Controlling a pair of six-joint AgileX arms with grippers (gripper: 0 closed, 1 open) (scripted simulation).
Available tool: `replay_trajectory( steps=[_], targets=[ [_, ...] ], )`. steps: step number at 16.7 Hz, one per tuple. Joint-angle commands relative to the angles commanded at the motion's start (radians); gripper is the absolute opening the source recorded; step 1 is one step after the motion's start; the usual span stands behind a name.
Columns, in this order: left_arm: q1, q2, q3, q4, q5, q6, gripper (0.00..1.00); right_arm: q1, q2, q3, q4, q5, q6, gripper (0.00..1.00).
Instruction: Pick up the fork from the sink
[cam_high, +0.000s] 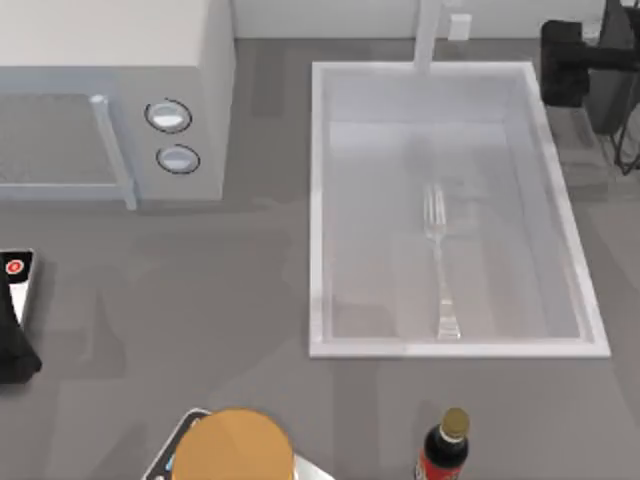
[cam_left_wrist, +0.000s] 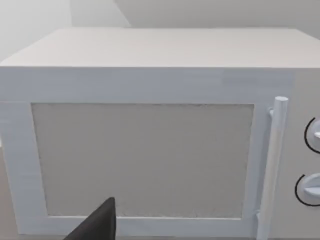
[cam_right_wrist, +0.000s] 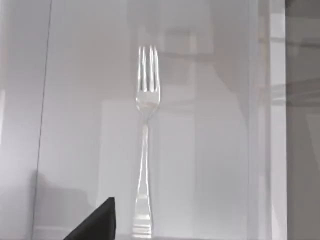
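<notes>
The fork lay flat in the sink, ahead of the right gripper, whose finger spread I couldn't tell. Best approach: descend square across the handle.

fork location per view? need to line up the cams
Top view: the fork lies flat inside the sink, right of centre, tines toward the faucet.
Left wrist view: not in it; it faces the microwave.
Right wrist view: fork lies lengthwise mid-frame on the basin floor.
Shared landmark: the sink's white rim.
</notes>
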Motion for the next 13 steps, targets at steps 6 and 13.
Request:
replay_trajectory(
  steps=[6, 13],
  targets=[
    [0.0, 0.0, 0.0, 0.0, 0.0, 0.0, 1.0, 0.085, 0.542, 0.494, -0.291, 0.002, 0.09, 1.0],
    [0.0, 0.0, 0.0, 0.0, 0.0, 0.0, 1.0, 0.138, 0.872, 0.793, -0.468, 0.002, 0.146, 1.0]
  ],
)
